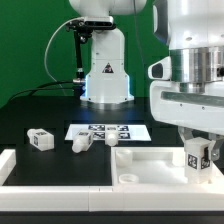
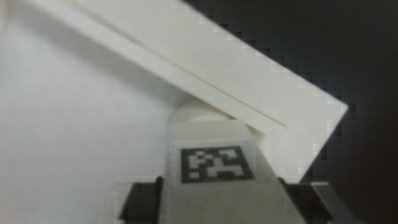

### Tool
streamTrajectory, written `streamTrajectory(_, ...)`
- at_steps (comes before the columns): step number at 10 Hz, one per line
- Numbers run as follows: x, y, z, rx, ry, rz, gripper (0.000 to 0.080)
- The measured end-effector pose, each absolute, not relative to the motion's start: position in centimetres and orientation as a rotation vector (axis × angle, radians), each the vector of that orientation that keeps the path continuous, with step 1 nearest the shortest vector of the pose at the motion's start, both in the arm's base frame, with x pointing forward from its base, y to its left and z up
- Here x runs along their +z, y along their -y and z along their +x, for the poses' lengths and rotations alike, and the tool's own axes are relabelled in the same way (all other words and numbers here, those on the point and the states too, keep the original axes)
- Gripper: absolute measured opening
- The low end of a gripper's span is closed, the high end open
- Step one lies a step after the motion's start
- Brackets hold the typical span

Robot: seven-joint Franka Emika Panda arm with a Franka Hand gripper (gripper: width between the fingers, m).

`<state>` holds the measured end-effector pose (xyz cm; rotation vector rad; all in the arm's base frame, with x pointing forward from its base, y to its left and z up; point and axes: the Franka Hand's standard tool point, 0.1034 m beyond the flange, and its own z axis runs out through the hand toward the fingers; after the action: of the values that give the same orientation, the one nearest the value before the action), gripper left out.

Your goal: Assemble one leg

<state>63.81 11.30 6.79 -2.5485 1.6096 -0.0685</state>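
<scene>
Between its fingertips, the pincer (image 1: 198, 157) grips the leg (image 1: 197, 153) above the panel (image 1: 150, 165).

Tabletop (image 1: 30, 110): black. Square panel (image 1: 130, 160): plain white, rims included. Leg (image 1: 197, 153) in the pincer (image 1: 199, 165): white, bearing a black-and-white square tag. Loose legs beside the marker board (image 1: 108, 131), on the exterior view's left (image 1: 41, 139) (image 1: 80, 142): white with matching black-and-white tags. Marker board: white, black tag patterns. Backdrop (image 1: 30, 45): green. Pincer finger pads (image 2: 150, 200): black.
</scene>
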Motion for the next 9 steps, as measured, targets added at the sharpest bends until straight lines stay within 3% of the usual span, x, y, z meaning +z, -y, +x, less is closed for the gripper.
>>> streamTrajectory(7, 6.73, -11.73, 63.89, 0.001, -2.244, -1.928, 0.0286)
streamTrajectory(9, 6.67, -11.72, 63.85, -0.008, -2.188, -1.993, 0.0286)
